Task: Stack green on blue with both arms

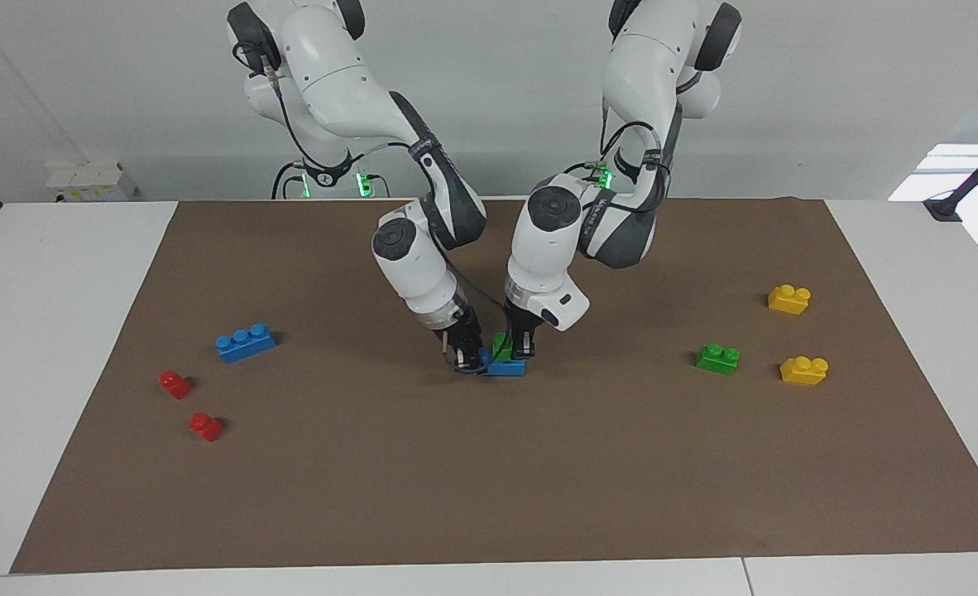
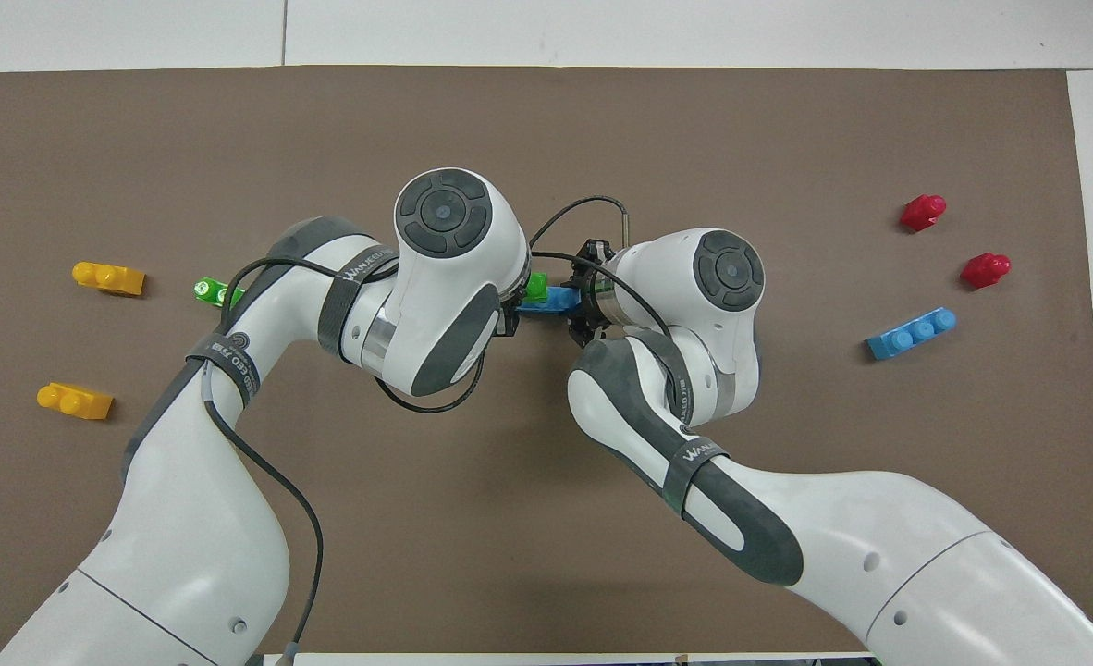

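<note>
1. Left gripper [image 1: 522,346]: pinching the green brick [image 1: 503,345], which sits on the blue brick [image 1: 505,367] at mid-mat, toward that brick's left-arm end.
2. Right gripper [image 1: 466,358]: pressed together on the other end of the blue brick, pinning it to the brown mat [image 1: 489,497] on the counter [image 1: 59,331].
3. Risk, misaligned studs: the green brick appears to sit slightly off the blue brick's line in the overhead view; pressing down askew could jam it or leave it tilted.
4. Risk, base slip: an off-centre push may pivot the blue brick out of the right gripper.
5. Risk, lift-off: if the left gripper pulls away before the fit is firm, the green brick may come up with it.
6. Risk, contact: the two grippers work just beside each other; little room to correct.
7. Nearby, unused: spare green brick [image 1: 718,358] and two yellow bricks [image 1: 803,369] toward the left arm's end; spare blue brick [image 1: 245,342] and two red bricks [image 1: 205,425] toward the right arm's end. All well apart; none obstructs.
</note>
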You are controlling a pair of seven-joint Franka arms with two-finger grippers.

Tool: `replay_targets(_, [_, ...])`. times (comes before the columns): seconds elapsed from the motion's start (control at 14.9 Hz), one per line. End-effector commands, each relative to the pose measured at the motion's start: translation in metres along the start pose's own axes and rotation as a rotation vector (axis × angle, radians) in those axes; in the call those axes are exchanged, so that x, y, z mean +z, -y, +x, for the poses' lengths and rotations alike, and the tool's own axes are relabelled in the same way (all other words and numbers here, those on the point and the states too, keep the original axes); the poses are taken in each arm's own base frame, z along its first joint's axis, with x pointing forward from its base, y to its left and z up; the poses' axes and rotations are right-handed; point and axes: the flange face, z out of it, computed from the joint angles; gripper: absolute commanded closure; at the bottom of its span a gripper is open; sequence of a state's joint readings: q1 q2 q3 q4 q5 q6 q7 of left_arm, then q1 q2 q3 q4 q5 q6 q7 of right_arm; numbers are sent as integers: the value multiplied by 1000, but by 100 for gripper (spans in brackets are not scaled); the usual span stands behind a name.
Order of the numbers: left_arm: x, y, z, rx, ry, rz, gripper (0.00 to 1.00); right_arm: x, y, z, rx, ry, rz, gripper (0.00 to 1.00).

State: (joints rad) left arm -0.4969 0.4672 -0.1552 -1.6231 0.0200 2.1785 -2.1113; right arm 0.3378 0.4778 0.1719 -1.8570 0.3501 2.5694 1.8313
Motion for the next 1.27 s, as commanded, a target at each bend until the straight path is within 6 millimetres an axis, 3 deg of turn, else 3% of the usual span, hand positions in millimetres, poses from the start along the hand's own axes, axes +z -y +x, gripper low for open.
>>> replay_targets(0.0, [12, 9, 1, 15, -12, -9, 100, 6, -5, 13, -25, -16, 9, 100])
replay_targets(0.2, [30, 17, 11, 7, -20, 3, 100, 7, -5, 14, -23, -17, 8, 100])
replay_targets(0.4, [32, 8, 26, -18, -6, -26, 100, 7, -4, 15, -22, -17, 9, 100])
replay_targets(0.6, [30, 5, 28, -20, -2, -38, 100, 6, -4, 13, -24, -16, 9, 100])
replay_targets(0.67, [28, 3, 28, -21, 0, -42, 37, 5, -4, 14, -23, -16, 8, 93])
replay_targets(0.74, [23, 1, 28, -23, -3, -39, 0, 5, -3, 13, -23, -15, 9, 67])
replay_targets(0.94, [-4, -6, 28, -29, -17, -26, 0, -3, 3, 6, -16, -5, 3, 17])
replay_targets(1.0, [-24, -8, 37, -43, -13, -43, 0, -6, 6, 4, -15, -2, 1, 8])
replay_targets(1.07, [-41, -10, 47, -59, -12, -55, 0, -9, 7, 3, -17, 0, 3, 2])
replay_targets(1.21, [-73, -8, 62, -79, -18, -67, 0, -20, 12, 4, -15, 3, 10, 1])
